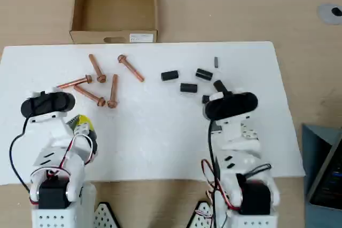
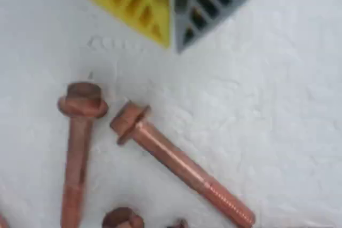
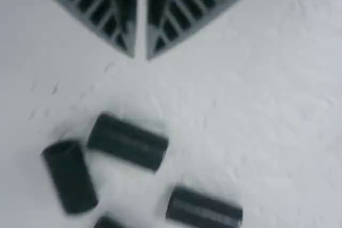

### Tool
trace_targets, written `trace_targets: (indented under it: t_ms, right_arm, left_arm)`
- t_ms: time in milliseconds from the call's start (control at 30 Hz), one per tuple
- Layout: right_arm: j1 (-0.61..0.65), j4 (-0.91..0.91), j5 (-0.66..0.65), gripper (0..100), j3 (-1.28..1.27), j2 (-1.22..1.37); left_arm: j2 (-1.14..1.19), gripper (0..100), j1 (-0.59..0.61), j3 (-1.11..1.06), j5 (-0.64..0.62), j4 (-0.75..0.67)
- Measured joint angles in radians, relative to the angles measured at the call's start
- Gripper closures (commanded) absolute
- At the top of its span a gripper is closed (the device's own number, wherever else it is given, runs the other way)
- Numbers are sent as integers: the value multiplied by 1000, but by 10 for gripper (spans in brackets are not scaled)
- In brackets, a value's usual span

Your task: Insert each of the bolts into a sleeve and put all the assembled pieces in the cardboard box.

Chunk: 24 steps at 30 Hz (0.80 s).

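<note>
The left gripper (image 2: 172,45) has its yellow and grey fingers pressed together and holds nothing. It is close to the copper bolts (image 2: 181,164) on the white mat (image 1: 160,132). The right gripper (image 3: 140,52) is pinched together too, near the black sleeves (image 3: 127,142). The cardboard box (image 1: 114,37) sits just past the mat, beyond the bolts.

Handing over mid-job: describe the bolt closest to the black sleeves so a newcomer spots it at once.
Find the cardboard box at the table's far edge; five copper bolts lie on the white mat in front of it. Yours is the bolt on the side toward the black sleeves: it lies alone, slanted, head toward the box, while the other four crowd together.
</note>
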<state>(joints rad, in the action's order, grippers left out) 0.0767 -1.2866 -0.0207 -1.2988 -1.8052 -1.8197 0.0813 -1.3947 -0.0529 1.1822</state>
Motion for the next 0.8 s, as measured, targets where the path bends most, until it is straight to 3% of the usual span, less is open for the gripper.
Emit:
trace_targets:
  t_ms: [100, 300, 800]
  right_arm:
    - [0, -8, 0, 990, 92, 43]
    - [0, -8, 0, 990, 328, 364]
    - [0, -8, 0, 990, 733, 1126]
  left_arm:
    - [0, 994, 0, 48, 0, 41]
    - [149, 994, 0, 180, 0, 55]
    - [957, 989, 0, 595, 0, 55]
